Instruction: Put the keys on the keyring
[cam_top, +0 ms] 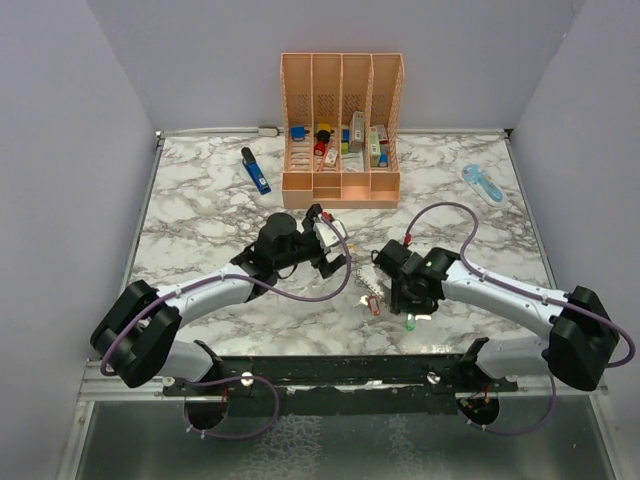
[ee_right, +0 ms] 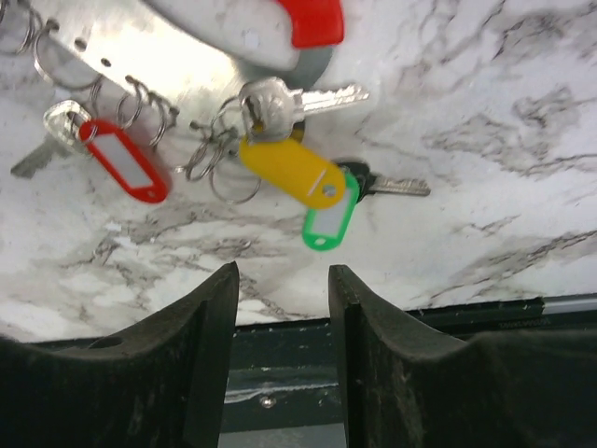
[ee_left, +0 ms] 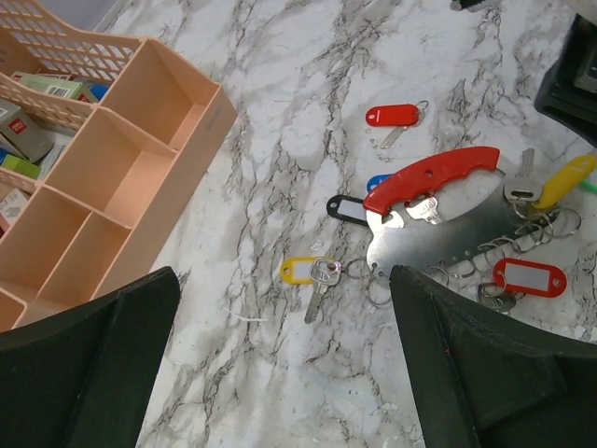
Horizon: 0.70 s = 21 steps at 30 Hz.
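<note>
Several keys (ee_left: 318, 285) lie loose on the marble table (ee_left: 308, 56), each with a coloured plastic tag. They are scattered around the keyring (ee_left: 438, 233), which sits mid-table between the two arms.

We judge the keys light, thin and flat against the stone, so they may be hard to get under and could skid. The tag is thicker and less slick, and looks the better place to pinch. The keyring is a stiff metal plate with a red handle (ee_left: 434, 175) and a row of small wire rings (ee_left: 522, 238) along one edge. The rings look springy and tight, so we expect threading needs the plate held firm by the handle.

Our left gripper (ee_left: 280, 364) hangs above the keyring with its jaws spread wide and nothing in them. Our right gripper (ee_right: 280, 317) has its jaws partly apart, bare table showing in the gap and no key held.

From the left wrist we see a red-tagged key (ee_left: 392, 116) lying apart from the plate, a black tag (ee_left: 350, 207) at its edge and the peach organizer (ee_left: 177, 187) nearby. From the right wrist we see instead a yellow tag (ee_right: 289, 168) lying over a green tag (ee_right: 328, 222), close to the rings. From the top view we see both arms, but the keys are too small to sort.
</note>
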Tool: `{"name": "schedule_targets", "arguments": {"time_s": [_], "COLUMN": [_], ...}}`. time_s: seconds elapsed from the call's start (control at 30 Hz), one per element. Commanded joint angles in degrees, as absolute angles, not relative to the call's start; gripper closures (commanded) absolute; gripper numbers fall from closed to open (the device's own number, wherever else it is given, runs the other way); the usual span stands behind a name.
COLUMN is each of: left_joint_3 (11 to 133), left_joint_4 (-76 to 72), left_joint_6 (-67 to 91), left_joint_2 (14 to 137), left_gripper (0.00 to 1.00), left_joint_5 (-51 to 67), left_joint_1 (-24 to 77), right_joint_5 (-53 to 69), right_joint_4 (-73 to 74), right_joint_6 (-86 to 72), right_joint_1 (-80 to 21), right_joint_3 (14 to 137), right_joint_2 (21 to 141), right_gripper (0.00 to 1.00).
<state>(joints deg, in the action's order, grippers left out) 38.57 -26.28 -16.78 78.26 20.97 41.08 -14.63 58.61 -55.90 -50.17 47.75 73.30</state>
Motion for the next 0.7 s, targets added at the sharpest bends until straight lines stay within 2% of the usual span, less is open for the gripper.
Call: {"name": "schedule_targets", "arguments": {"time_s": [0.0,0.4,0.47,0.5,0.57,0.6,0.67], "left_joint_3": [36.9,36.9,37.0,37.0,37.1,37.1,37.3], "left_joint_4": [-28.0,-28.4,-28.3,-28.3,-28.4,-28.3,-28.4], "left_joint_6": [-15.7,-15.1,-15.0,-15.0,-15.3,-15.4,-15.6], "left_joint_2": [76.3,75.9,75.9,76.0,76.0,75.9,75.9], "left_gripper": [0.01,0.01,0.01,0.01,0.01,0.01,0.01], "left_joint_5": [19.6,19.1,19.1,19.1,18.6,18.4,17.9], "left_joint_1": [41.0,40.9,40.9,41.0,40.9,40.9,41.0], "right_joint_5": [-16.5,-10.9,-9.6,-9.2,-9.2,-9.5,-10.3], "right_joint_4": [53.4,43.9,42.1,41.7,41.9,42.6,44.3], "right_joint_6": [-48.9,-40.8,-40.0,-39.8,-39.8,-40.0,-39.9], "right_joint_1": [-45.4,-41.5,-41.5,-41.5,-41.5,-41.5,-41.5], "right_joint_3": [47.3,47.2,47.8,48.1,49.3,50.1,52.4], "right_joint_2": [75.1,83.7,84.9,85.3,85.6,85.5,84.9], "right_gripper": [0.55,0.56,0.62,0.68,0.92,0.98,0.99]}}
